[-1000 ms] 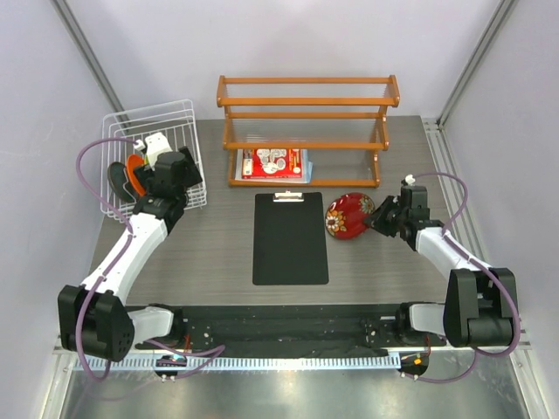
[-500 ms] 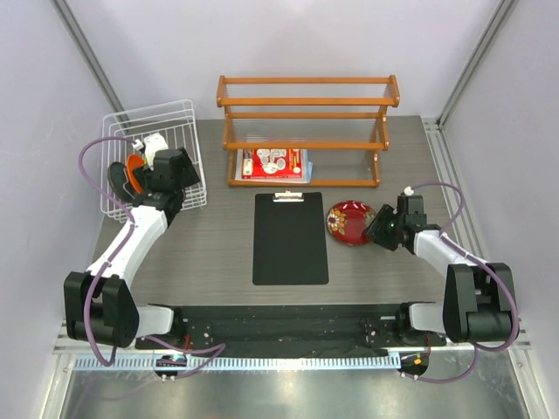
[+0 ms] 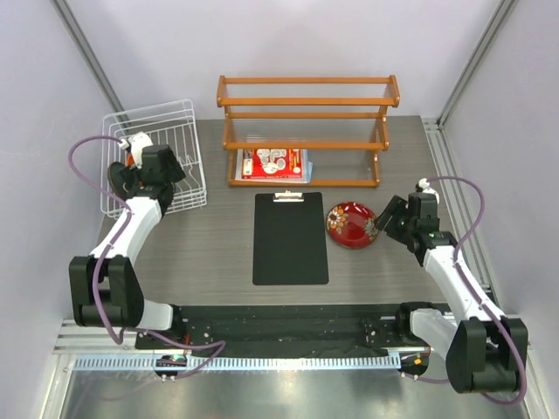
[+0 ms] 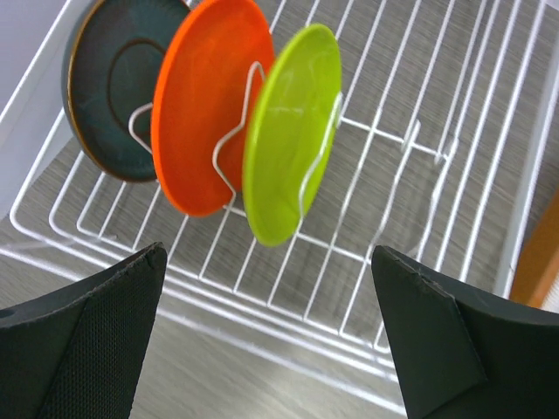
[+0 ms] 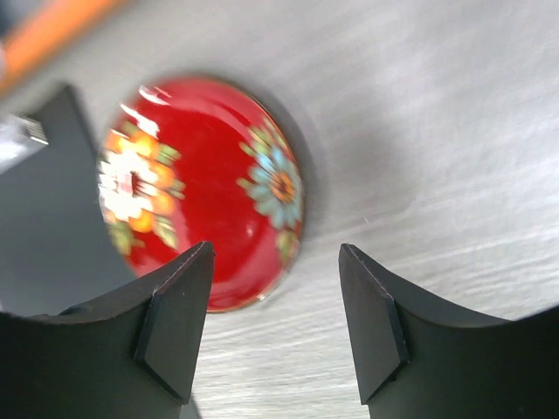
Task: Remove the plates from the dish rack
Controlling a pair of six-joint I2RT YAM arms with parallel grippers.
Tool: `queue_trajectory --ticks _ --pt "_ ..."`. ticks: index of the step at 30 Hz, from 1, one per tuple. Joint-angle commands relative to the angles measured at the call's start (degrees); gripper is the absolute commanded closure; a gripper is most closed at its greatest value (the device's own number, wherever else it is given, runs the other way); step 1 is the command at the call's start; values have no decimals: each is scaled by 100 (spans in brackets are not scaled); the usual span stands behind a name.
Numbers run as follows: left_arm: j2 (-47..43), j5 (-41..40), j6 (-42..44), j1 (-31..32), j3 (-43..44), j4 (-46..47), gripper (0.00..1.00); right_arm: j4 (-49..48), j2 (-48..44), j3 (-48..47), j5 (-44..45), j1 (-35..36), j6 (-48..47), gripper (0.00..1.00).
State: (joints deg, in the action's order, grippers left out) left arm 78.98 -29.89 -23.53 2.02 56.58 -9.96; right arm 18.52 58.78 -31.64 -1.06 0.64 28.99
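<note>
The dish rack (image 3: 150, 109) stands at the bench's (image 3: 218, 253) 10 o'clock corner. Three plates stand on edge between its tines. In the left wrist view they run in a row, faces close together: the teal plate (image 4: 109, 87) at 10 o'clock, the orange plate (image 4: 201, 70) next to it, and the lime green plate (image 4: 288, 113) nearest the middle. The part of the rack at 3 o'clock of the green plate holds nothing.

The left end effector (image 4: 269, 253) hangs over the rack. Its two fingers are spread wide, one at each lower corner of the wrist view, and nothing is between them. Neither finger touches a plate.

The dark red floral plate (image 3: 351, 224) lies flat on the bench, face up, just at 3 o'clock of the black clipboard (image 3: 290, 240) and at 6 o'clock of the wooden shelf (image 3: 306, 113). A red and white box (image 3: 272, 163) sits under that shelf's lowest slats.

The right end effector (image 3: 393, 214) is at 3 o'clock of the red plate, low and close to it. Its fingers are parted and grip nothing. In the right wrist view the plate's near rim shows in the gap between the fingers. That view is blurred, so whether the finger (image 5: 179, 323) that overlaps the rim touches it cannot be told. From above, the end effector seems to stand just clear of the plate.
</note>
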Motion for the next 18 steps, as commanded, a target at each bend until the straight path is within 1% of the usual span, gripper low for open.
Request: queue_trajectory --ticks 1,2,5,6,7,8,10,14,18 --pt "345 -70 41 -185 406 494 1 125 -376 -483 28 6 -166 35" --pt "494 -70 41 -376 511 529 0 143 -385 -510 18 6 -209 35" --pt "714 79 41 -527 688 652 2 169 -341 -615 -17 15 -245 36" --pt "872 149 33 -545 819 696 7 178 -315 -642 -34 6 -236 36" --pt "960 194 33 -562 872 723 8 178 -306 -651 -52 15 -236 36" --pt "1144 246 24 -597 1038 680 14 160 -263 -668 -87 6 -210 37" --pt "1330 238 6 -624 1171 662 21 160 -218 -694 -96 6 -227 38" --pt "1611 325 -46 -677 1321 653 23 169 -183 -712 -96 15 -245 39" --pt "1743 344 -152 -712 1251 714 26 143 -130 -703 -96 15 -263 39"
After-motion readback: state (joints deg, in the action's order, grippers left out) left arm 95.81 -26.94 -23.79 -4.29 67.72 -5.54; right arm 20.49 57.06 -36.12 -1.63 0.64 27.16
